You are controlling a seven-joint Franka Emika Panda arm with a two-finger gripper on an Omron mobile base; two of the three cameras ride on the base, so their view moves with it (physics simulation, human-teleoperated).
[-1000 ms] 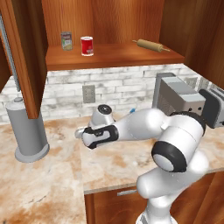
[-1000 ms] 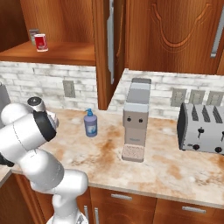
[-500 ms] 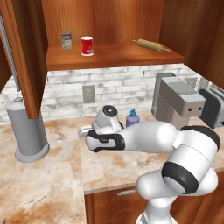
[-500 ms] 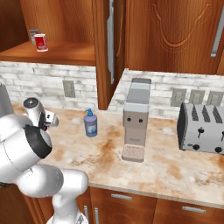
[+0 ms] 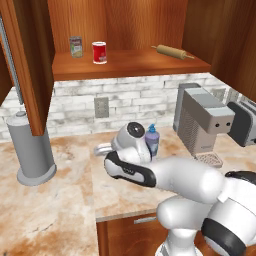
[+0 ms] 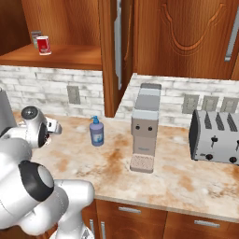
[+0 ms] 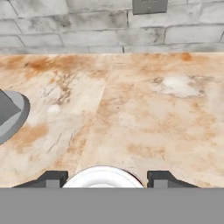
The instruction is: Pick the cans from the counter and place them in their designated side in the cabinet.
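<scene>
A: Where's the gripper (image 5: 101,149) rn?

B: Low over the counter (image 5: 60,210), pointing left, betw. the grey roll holder (image 5: 33,152) and the blue soap btl (image 5: 152,140). In the right base view it's (image 6: 55,127) near the wall, left of the btl (image 6: 96,132).

A: Jaws?

B: Wide apart. In the hand view the two fingertips (image 7: 52,178) sit close on either side of a round pale top w/ a thin dark red edge, so it looks like the dark red can (image 7: 103,177) is clamped betw. them. Can't see its label from any angle, tho.

A: And the other can?

B: Bright red can (image 5: 99,52) is up on the cabinet (image 5: 140,62) shelf, left part, upright, just right of a pale greenish can (image 5: 76,46). They're near each other, not touching. Rolling pin (image 5: 172,51) lies well apart at the shelf's right end.

A: Cabinet door?

B: Door (image 5: 30,65) is swung open, hanging at the left.

A: What's ahead of the hand?

B: Bare mottled stone, brick backsplash w/ an outlet (image 7: 148,5), and the holder's grey base at the left edge.

A: Rest of the counter?

B: Coffee machine (image 6: 145,130) right of the btl, toaster (image 6: 217,137) further right.
</scene>
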